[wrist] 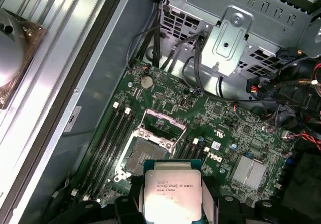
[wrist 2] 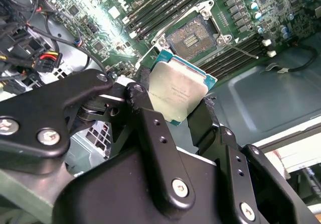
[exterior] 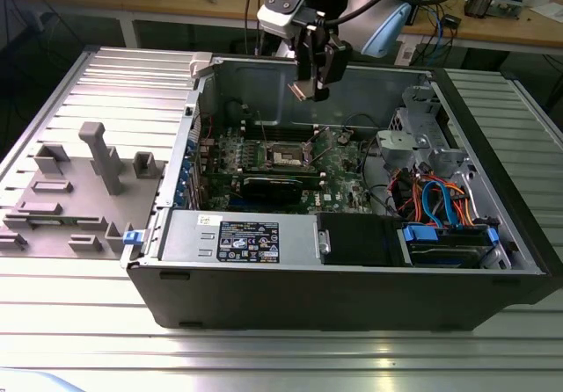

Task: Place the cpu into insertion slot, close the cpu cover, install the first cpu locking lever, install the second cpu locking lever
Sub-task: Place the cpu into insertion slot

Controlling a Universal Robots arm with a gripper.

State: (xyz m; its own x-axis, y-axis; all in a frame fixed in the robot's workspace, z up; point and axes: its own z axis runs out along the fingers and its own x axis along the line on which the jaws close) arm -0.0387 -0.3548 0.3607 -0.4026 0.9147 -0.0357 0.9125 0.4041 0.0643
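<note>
In the second wrist view the gripper [wrist 2: 174, 109] clamps the cpu [wrist 2: 178, 91] by two opposite edges between its black fingers [wrist 2: 150, 118], with the silver top facing the camera. The cpu hangs in the air above the insertion slot [wrist 2: 193, 38], apart from it. In the first wrist view the slot sits uncovered, and the cpu cover [wrist: 163, 126] is tipped up from one edge of the slot.
</note>
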